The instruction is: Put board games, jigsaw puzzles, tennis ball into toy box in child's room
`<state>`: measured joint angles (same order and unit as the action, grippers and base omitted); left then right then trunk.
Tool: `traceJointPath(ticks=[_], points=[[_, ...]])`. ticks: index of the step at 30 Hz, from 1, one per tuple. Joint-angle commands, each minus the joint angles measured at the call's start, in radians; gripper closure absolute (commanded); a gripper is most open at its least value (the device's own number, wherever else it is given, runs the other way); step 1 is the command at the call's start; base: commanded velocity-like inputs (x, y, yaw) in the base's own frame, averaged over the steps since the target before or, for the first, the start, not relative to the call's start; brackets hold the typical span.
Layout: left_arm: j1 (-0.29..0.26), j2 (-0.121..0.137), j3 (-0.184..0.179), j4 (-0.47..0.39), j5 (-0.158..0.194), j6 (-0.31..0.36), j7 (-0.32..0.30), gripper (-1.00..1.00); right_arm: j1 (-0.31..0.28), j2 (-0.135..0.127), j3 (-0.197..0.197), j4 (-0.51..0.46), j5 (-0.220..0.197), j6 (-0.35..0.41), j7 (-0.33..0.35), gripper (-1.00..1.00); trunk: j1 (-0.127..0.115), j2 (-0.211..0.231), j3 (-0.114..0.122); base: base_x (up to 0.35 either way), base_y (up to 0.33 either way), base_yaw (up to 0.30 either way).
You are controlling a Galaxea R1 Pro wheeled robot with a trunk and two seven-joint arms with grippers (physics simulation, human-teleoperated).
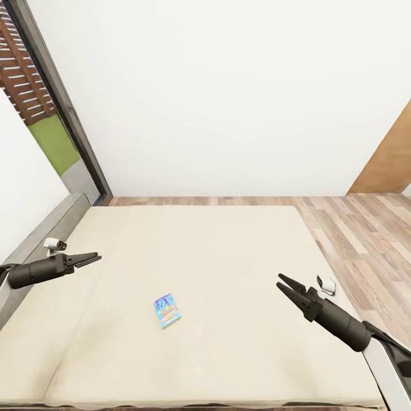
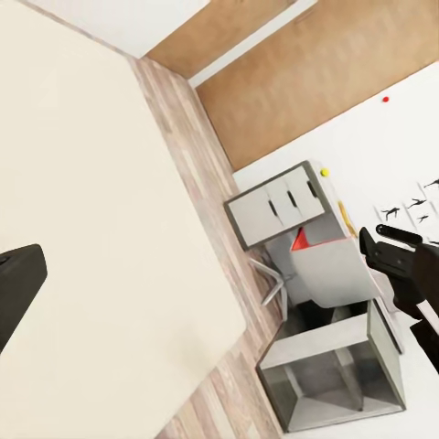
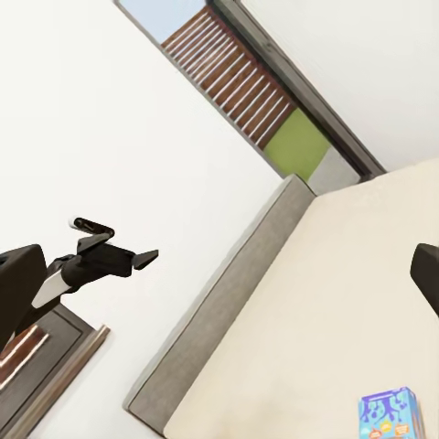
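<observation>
We saw one board game (image 1: 166,310) lying flat on the beige bed (image 1: 228,257), in its near half, between the two arms and touched by neither. The left gripper (image 1: 90,259) hovered above the bed's left side, its fingers wide apart and holding nothing. The right gripper (image 1: 285,285) hung over the bed's right part, its fingers wide open and empty.

Matt beige cloth bed (image 1: 228,257); glossy printed board game (image 1: 166,310); wood-plank floor (image 1: 354,228)
</observation>
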<state>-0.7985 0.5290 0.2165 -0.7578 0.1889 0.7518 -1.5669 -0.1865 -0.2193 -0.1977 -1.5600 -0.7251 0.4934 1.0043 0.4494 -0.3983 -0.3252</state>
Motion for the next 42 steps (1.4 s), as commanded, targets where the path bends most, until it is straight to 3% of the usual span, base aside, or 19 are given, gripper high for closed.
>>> traceJointPath(ticks=[1, 20, 28, 42], points=[[-0.001, 0.0, 0.0, 0.0, 0.0, 0.011, -0.004, -1.0, -0.001, 0.0, 0.0, 0.0, -0.007, 0.008, 0.0, -1.0, 0.001, -0.002, 0.0, 0.0, 0.0, 0.0], [-0.001, 0.0, 0.0, 0.0, 0.0, 0.011, -0.004, -1.0, -0.001, 0.0, 0.0, 0.001, -0.006, 0.008, 0.0, -1.0, 0.001, -0.002, 0.031, 0.0, 0.0, 0.0], [-0.001, 0.0, 0.0, 0.0, 0.0, 0.011, -0.004, -1.0, -0.001, 0.0, 0.0, 0.001, 0.018, 0.008, 0.0, -1.0, 0.001, -0.002, 0.044, 0.0, 0.0, 0.0], [-0.001, 0.0, 0.0, 0.0, 0.0, 0.011, -0.004, -1.0, -0.001, 0.0, 0.0, 0.001, 0.023, 0.008, 0.0, -1.0, 0.001, -0.002, 0.067, 0.0, 0.0, 0.0]])
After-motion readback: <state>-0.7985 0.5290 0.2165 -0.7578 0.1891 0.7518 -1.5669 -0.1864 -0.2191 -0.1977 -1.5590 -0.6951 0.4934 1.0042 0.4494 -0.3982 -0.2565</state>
